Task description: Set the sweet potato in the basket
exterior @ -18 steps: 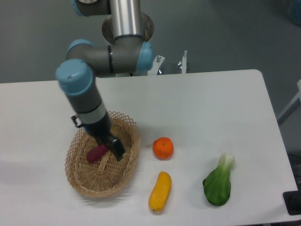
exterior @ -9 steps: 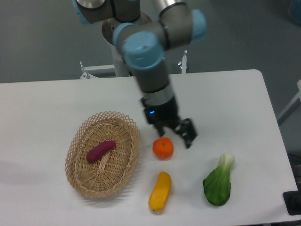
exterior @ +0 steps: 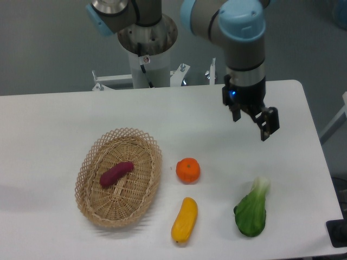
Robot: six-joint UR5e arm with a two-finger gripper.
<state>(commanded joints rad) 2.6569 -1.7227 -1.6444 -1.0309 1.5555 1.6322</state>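
One sweet potato [exterior: 116, 173] inside the basket [exterior: 91, 157]; gripper [exterior: 254, 118] spread, empty, no legible writing anywhere.

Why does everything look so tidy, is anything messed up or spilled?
Nothing stands out. The sweet potato lies inside the basket, which sits flat on the table. The orange, the yellow squash and the green bok choy rest apart, whole and unspilled. The gripper hangs empty above the table.

A tan woven wicker basket [exterior: 89, 203] holds the smooth matt sweet potato [exterior: 116, 173] on a matt white table [exterior: 54, 124].
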